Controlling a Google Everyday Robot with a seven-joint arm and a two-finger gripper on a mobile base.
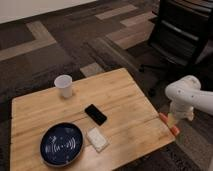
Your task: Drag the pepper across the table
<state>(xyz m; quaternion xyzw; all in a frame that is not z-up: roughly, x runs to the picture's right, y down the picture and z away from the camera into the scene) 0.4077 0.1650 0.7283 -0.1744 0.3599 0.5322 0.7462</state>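
Light butcher-block planks fill about a third of my one camera view: the table (125, 100) runs from the lower left up toward the right, its plank strips plain to see. On my feed the white arm (190, 95) reaches in from the right edge and bends down at the table's right-hand corner, with the gripper (172, 119) hanging just off that corner. The pepper (169, 124), orange-red and slim, sits right at the table's far right edge, partly covered by the gripper, one end showing above it and the other below; whether it lies on the wood or overhangs it I cannot tell. Nor can I tell whether the gripper is clamped on the pepper or merely over it. Toward the middle of the table lies a black phone (95, 114), and just below it, nearly touching, a white flat block (97, 139). A dark blue plate (62, 144) with pale ring markings rests near the front left. A white cup (64, 86) stands upright toward the back left. A black office chair (182, 32) stands on the patterned carpet (45, 55) beyond. I can read no writing or brand on anything.
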